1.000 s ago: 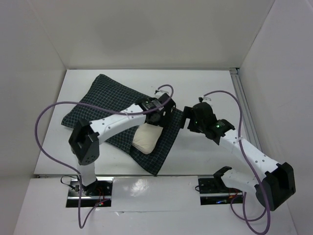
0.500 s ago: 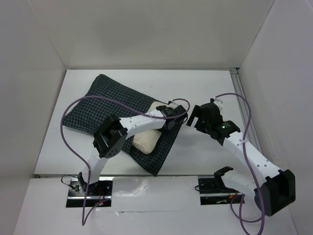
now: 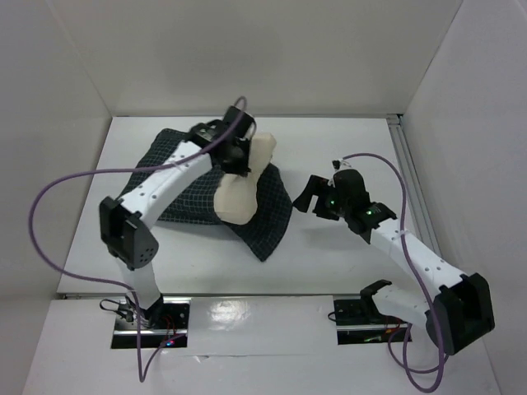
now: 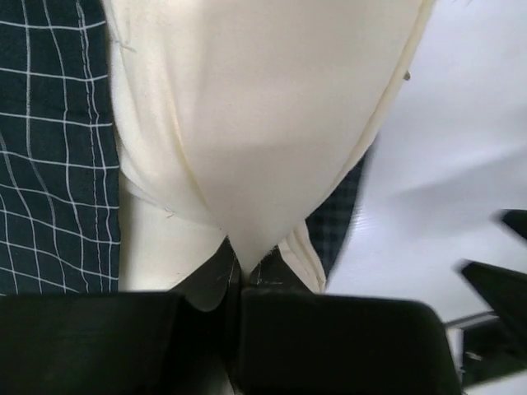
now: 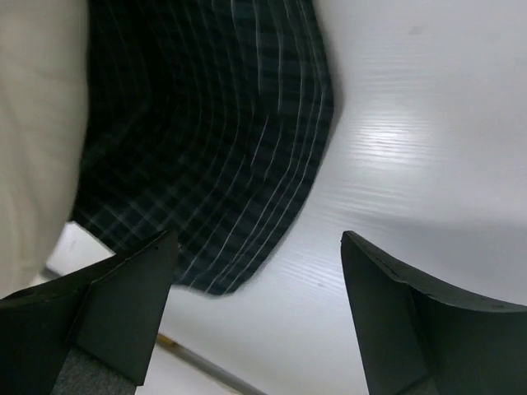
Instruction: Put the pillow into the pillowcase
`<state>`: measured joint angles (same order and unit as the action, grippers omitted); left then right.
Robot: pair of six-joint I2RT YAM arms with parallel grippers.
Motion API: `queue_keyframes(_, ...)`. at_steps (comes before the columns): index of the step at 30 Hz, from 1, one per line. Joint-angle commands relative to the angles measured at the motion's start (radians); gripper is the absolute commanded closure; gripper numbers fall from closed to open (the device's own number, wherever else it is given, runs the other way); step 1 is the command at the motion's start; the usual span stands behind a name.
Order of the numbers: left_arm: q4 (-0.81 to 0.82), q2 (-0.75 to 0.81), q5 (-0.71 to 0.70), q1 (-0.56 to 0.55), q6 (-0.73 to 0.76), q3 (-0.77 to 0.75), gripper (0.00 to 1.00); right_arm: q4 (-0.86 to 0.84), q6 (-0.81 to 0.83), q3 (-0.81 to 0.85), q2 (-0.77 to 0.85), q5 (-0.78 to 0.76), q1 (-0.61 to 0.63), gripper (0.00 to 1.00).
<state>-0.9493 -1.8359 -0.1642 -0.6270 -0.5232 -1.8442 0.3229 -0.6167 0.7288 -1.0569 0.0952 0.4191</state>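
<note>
The cream pillow (image 3: pixel 241 188) is pulled up and back, and its lower part rests on the dark checked pillowcase (image 3: pixel 268 218). My left gripper (image 3: pixel 241 159) is shut on the pillow's middle. In the left wrist view the pillow (image 4: pixel 255 123) narrows to a point pinched in the left gripper (image 4: pixel 243 270), with the pillowcase (image 4: pixel 49 164) beside it. My right gripper (image 3: pixel 308 197) is open, just right of the pillowcase's edge. In the right wrist view the right gripper (image 5: pixel 259 284) holds nothing over the white table; the pillowcase (image 5: pixel 206 140) and a bit of pillow (image 5: pixel 33 123) lie ahead.
The white table (image 3: pixel 354 148) is boxed in by white walls at the back and on both sides. A metal rail (image 3: pixel 408 169) runs along the right edge. Purple cables (image 3: pixel 58 206) loop from both arms.
My left gripper has shut on the pillow and pulled it up toward the back left. The pillowcase has bunched and shifted with it. My right gripper has edged toward the pillowcase.
</note>
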Motion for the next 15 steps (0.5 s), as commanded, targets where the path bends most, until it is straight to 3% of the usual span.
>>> queue_keyframes(1,0.064,0.114,0.259,0.081,0.009,-0.006,1.0,-0.235,-0.038,0.065,-0.099,0.151,0.076,0.14)
queue_keyframes(10,0.147,0.199,0.449,0.202,-0.02,0.054,1.0,-0.461,-0.069,0.233,-0.403,0.051,0.25,0.38)
queue_keyframes(15,0.167,0.239,0.575,0.256,-0.02,0.045,1.0,-0.586,-0.048,0.302,-0.557,0.038,0.268,0.43)
